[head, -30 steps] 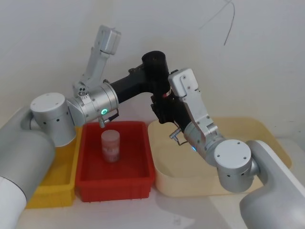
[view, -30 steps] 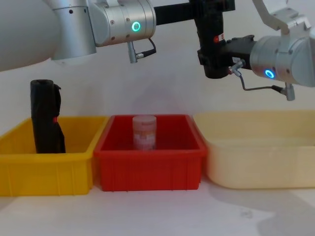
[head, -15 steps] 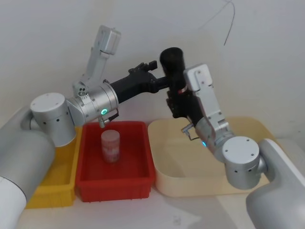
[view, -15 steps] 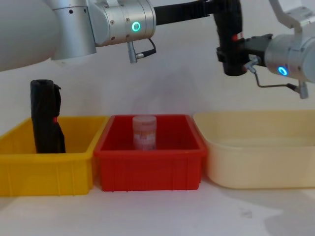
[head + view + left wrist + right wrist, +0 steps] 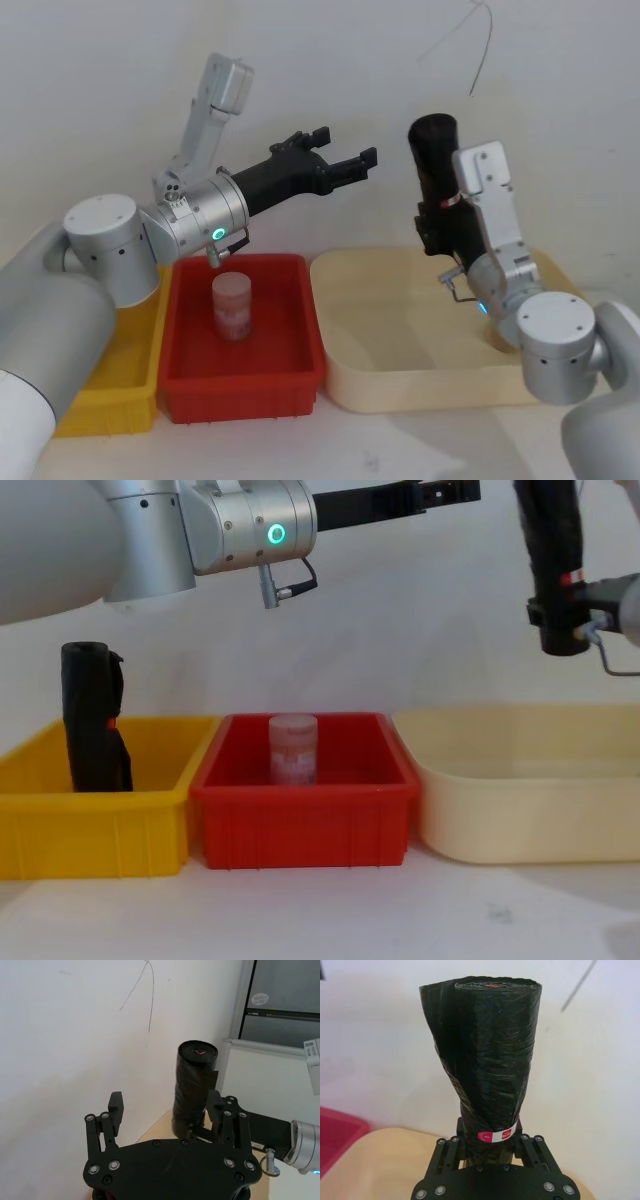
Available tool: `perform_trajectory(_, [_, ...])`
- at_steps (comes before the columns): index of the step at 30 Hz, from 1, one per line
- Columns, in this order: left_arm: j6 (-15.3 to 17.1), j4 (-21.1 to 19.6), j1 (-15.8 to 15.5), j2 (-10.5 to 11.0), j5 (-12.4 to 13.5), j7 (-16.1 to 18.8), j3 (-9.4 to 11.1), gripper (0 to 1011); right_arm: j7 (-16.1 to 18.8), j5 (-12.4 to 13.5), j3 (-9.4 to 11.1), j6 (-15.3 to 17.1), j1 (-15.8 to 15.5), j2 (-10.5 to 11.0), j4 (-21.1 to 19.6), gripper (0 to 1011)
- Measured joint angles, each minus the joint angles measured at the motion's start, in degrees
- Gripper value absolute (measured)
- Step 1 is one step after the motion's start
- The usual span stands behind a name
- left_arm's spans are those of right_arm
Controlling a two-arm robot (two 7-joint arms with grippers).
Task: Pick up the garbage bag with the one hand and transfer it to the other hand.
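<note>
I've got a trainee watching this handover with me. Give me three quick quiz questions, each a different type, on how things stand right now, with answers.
1. True or false: the left tool is shut on the garbage bag.
2. The right tool grips the bag: A) near its top B) near its lower end, by the sticker C) not at all.
3. Fill in: the bag hangs above the ___ bin.

Key: 1 false, it is open and apart from the bag; 2 B; 3 cream.

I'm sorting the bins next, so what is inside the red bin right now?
Inside the red bin stands one small translucent container with a pinkish label, upright near the bin's back. Its contents can't be made out, and the bin's front wall hides the floor from the chest view.
</note>
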Motion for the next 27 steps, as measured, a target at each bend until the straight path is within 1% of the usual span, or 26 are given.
perform_trajectory(6, [0.00, 0.00, 0.00, 0.00, 0.00, 0.00, 0.00, 1001, 0.68, 0.50, 1.10, 1.25, -1.39, 0.95, -1.99, 491])
perform_trajectory(9, [0.00, 0.00, 0.00, 0.00, 0.00, 0.00, 0.00, 1001, 2.03, 1.17, 1.65, 1.81, -2.30, 1.52, -3.77, 491])
perform_trajectory(10, [0.00, 0.00, 0.00, 0.00, 0.00, 0.00, 0.00, 1001, 2.03, 1.17, 1.65, 1.81, -2.30, 1.52, -3.77, 491])
perform_trajectory(16, [0.00, 0.00, 0.00, 0.00, 0.00, 0.00, 0.00, 1001, 5.41, 3.08, 2.46, 2.32, -3.90, 2.29, -7.37, 498])
perform_trajectory(18, [0.00, 0.00, 0.00, 0.00, 0.00, 0.00, 0.00, 1001, 6.07, 3.52, 2.56, 2.42, -4.16, 2.38, -8.02, 522])
perform_trajectory(19, [0.00, 0.00, 0.00, 0.00, 0.00, 0.00, 0.00, 1001, 6.78, 4.01, 2.71, 2.53, -4.54, 2.49, -9.03, 547])
perform_trajectory(20, [0.00, 0.00, 0.00, 0.00, 0.00, 0.00, 0.00, 1001, 7.00, 4.16, 2.75, 2.57, -4.65, 2.53, -9.31, 601])
perform_trajectory(21, [0.00, 0.00, 0.00, 0.00, 0.00, 0.00, 0.00, 1001, 7.24, 4.34, 2.81, 2.61, -4.79, 2.58, -9.61, 619])
perform_trajectory(23, [0.00, 0.00, 0.00, 0.00, 0.00, 0.00, 0.00, 1001, 7.95, 4.83, 2.93, 2.74, -5.15, 2.69, -10.53, 697])
perform_trajectory(25, [0.00, 0.00, 0.00, 0.00, 0.00, 0.00, 0.00, 1001, 8.34, 5.11, 3.03, 2.82, -5.36, 2.77, -11.05, 735])
perform_trajectory(26, [0.00, 0.00, 0.00, 0.00, 0.00, 0.00, 0.00, 1001, 8.68, 5.35, 3.08, 2.87, -5.55, 2.81, -11.50, 785])
perform_trajectory(27, [0.00, 0.00, 0.00, 0.00, 0.00, 0.00, 0.00, 1001, 9.00, 5.57, 3.14, 2.93, -5.71, 2.87, -11.88, 806])
